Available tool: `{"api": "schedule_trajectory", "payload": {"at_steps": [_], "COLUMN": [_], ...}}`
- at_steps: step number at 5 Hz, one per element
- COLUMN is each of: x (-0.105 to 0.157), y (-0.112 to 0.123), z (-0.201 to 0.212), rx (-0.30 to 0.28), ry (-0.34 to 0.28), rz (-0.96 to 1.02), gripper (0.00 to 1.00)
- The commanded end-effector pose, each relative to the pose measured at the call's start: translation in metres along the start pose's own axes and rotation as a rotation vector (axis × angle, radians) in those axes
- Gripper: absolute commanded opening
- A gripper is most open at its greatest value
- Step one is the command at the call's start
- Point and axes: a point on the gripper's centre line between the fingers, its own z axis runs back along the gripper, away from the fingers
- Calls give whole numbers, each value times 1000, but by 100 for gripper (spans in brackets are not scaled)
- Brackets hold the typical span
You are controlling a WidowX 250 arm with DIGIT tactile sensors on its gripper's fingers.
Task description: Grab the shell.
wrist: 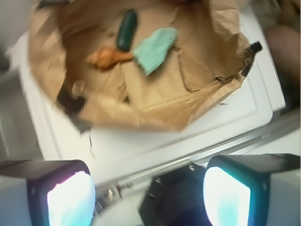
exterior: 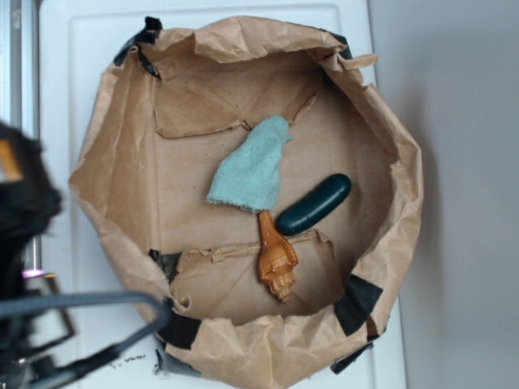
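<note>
Gripper [wrist: 148, 193] spread wide, empty, outside crumpled brown paper tray [exterior: 389, 130] | glossy orange-brown spiral shell [exterior: 276, 258] on tray floor, touching teal cloth [exterior: 251, 168] and dark green capsule [exterior: 313, 204] | crowding likely complicated approach

Robot arm [exterior: 24, 203] at the left edge of the exterior view, dark and blurred, with a black cable looping below it. Wrist view: the hand [wrist: 148, 193] is spread wide and holds nothing; its two fingers, left [wrist: 66, 197] and right [wrist: 230, 193], occupy the lower corners, inner pads pale and glowing, with a broad gap between them.
</note>
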Motion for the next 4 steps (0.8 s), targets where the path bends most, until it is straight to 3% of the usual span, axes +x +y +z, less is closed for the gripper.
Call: {"api": "schedule_trajectory", "payload": {"at_steps": [1,2,3,4], "x": [45,79,90,90], "y": [-23,-33,-35,-35], "z": [-2,-12,-43,-43], "rx": [-21,-89,-185,-185], "ry": [-57,-108,-148,-148], "rz": [230,258,137,137], "gripper": [100,100,100,100]}}
